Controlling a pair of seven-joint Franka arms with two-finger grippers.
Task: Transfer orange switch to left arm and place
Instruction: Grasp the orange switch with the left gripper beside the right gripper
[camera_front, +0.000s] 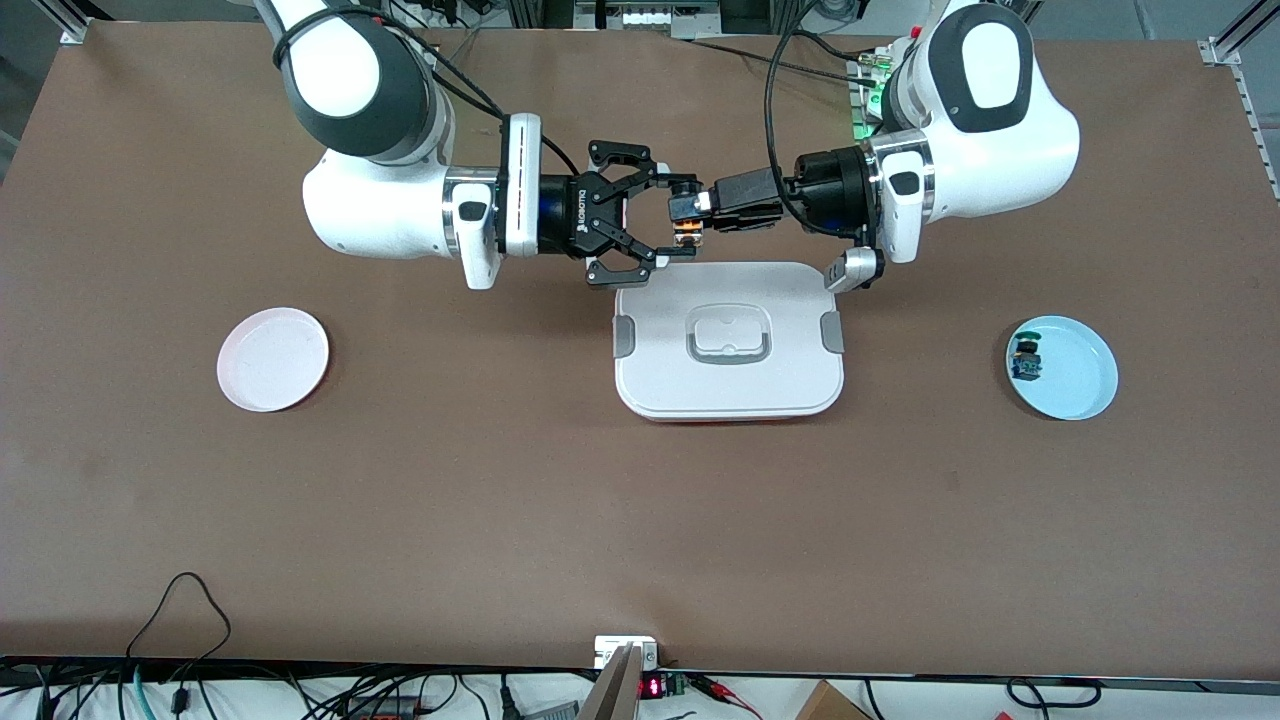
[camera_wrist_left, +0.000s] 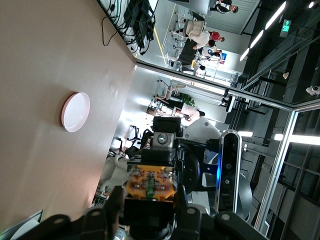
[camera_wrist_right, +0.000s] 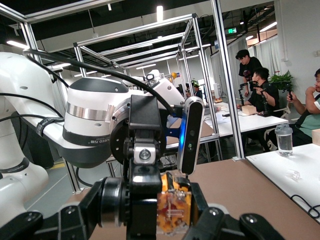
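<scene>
Both arms lie level, wrists facing, above the box's (camera_front: 729, 340) rim. The left gripper (camera_front: 688, 222) pinches the switch (camera_front: 686, 235); the right gripper (camera_front: 668, 224) is spread around it.

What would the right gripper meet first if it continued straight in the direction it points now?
The orange switch, held in the left gripper just ahead of the right gripper. The open right fingers already flank it above the box. Exact depth is unclear, but contact looks imminent.

I'm working in a robotics lab: aluminium framing (camera_wrist_right: 220, 75), seated colleagues (camera_wrist_right: 260, 87) at desks, cables (camera_front: 180, 690) along the worktop's (camera_front: 500, 520) near edge.
</scene>
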